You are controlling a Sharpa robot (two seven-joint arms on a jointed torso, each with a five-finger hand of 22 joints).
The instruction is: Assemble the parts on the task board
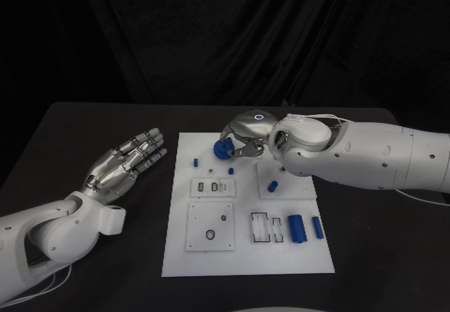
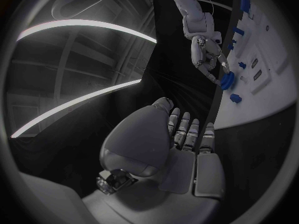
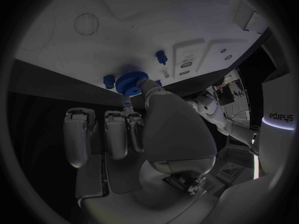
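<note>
One task board (image 1: 246, 260), two robot hands, perhaps seven blue parts.

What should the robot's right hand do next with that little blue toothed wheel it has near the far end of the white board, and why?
Probably lower it gently onto the white task board. The right hand holds the blue toothed wheel at the board's far end, seemingly not yet seated, though the pictures do not settle that. The left hand hovers open beside the board, so the right hand must seat it alone.
</note>
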